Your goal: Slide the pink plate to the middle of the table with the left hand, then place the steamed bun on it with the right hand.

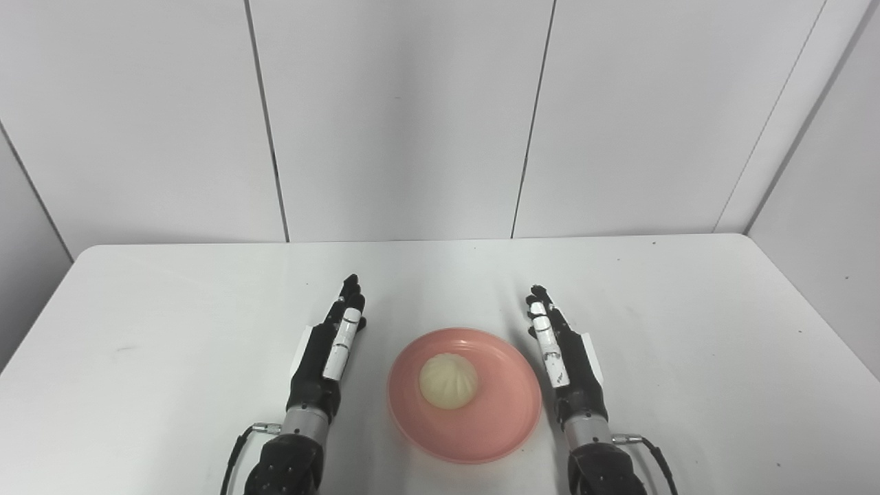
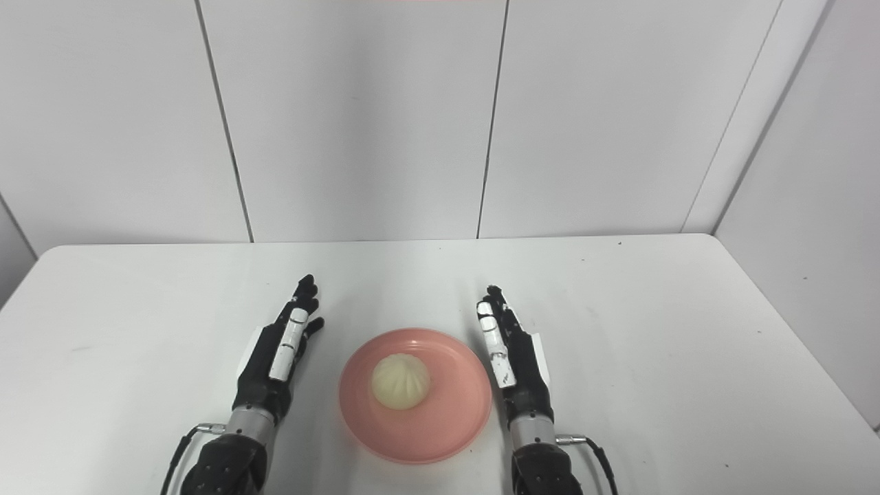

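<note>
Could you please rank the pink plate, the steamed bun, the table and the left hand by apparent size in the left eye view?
1. table
2. pink plate
3. left hand, long but narrow, so its place against the plate is unsure
4. steamed bun

- Both head cameras look down and forward over the white table (image 1: 206,309) toward the panelled wall (image 1: 399,117); the near table edge is out of frame
- The views sit side by side; the right eye view shows the scene shifted leftward
- Both share the table, wall and pink plate (image 2: 440,426)
</note>
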### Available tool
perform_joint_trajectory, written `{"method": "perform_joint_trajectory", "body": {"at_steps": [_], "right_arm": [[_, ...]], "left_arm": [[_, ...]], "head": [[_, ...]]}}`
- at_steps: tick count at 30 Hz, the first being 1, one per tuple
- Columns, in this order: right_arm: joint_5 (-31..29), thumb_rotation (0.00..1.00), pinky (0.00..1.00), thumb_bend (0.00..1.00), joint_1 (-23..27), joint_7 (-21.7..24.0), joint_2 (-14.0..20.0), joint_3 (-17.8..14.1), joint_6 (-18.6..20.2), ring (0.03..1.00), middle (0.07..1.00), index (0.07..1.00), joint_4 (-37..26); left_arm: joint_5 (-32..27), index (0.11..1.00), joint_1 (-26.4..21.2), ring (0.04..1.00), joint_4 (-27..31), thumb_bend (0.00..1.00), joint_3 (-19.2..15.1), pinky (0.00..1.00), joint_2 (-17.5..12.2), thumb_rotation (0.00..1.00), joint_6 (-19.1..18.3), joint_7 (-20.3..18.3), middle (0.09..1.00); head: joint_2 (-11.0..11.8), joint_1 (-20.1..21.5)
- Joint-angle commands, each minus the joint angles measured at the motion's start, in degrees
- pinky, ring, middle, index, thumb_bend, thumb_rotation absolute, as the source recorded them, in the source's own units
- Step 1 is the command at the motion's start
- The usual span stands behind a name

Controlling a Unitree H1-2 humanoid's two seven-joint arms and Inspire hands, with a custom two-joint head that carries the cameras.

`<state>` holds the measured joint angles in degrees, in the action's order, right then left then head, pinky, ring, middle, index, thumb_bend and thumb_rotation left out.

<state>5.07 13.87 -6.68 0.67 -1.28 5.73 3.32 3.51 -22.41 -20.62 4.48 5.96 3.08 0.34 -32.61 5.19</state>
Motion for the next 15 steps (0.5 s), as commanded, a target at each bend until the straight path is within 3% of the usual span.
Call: {"method": "perform_joint_trajectory", "body": {"at_steps": [1,8,15], "right_arm": [[-0.6,1.00,0.90,0.67,0.1,0.9,0.2,0.1,-0.7,0.915,0.906,0.907,-1.2],[-0.4,1.00,0.86,0.68,-0.2,2.2,0.9,0.8,-2.3,0.896,0.905,0.905,-1.0],[-4.7,1.00,0.89,0.71,-1.0,6.7,2.5,1.5,-5.8,0.916,0.927,0.922,-0.8]], "left_arm": [[0.1,0.943,-0.8,0.989,1.0,0.63,0.1,0.99,0.5,0.96,-0.4,0.3,0.986],[-0.5,0.946,-0.7,0.991,0.9,0.61,-0.1,1.00,1.1,0.94,-0.1,0.4,0.986],[0.0,0.929,-0.3,0.980,1.1,0.62,-0.5,0.98,2.4,0.93,1.5,2.6,0.973]], "head": [[0.0,-0.2],[0.1,-1.0],[1.0,-5.6]]}}
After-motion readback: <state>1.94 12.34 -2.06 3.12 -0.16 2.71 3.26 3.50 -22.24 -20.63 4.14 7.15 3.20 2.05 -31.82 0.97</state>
